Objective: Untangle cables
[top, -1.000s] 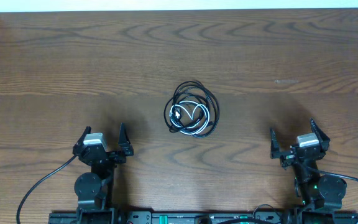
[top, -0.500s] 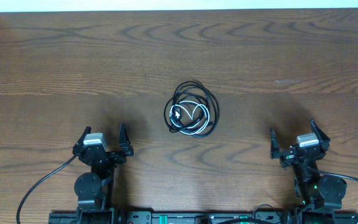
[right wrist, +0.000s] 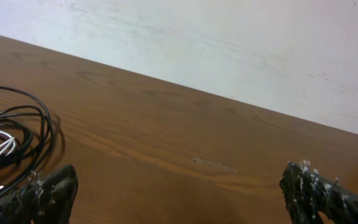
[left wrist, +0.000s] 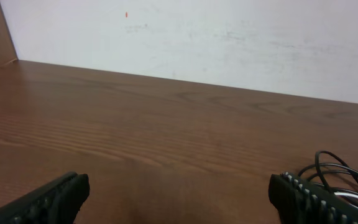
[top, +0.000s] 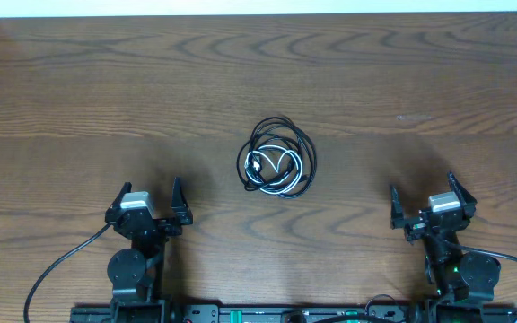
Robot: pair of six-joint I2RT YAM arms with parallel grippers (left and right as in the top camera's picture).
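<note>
While my left claw [top: 148, 193] and right claw [top: 421, 188] sit spread by the near edge of the wooden table [top: 79, 99], the cables [top: 276, 169] (black, one white) lie coiled mid-surface. A pale wall [left wrist: 229, 37] stands beyond the far edge.

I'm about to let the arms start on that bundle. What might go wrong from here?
The white cable lies coiled among the black cables, so pulling one strand may tighten the tangle or drag the whole pile. The cords lie flat on the table, so a grasp might pinch several at once.
</note>
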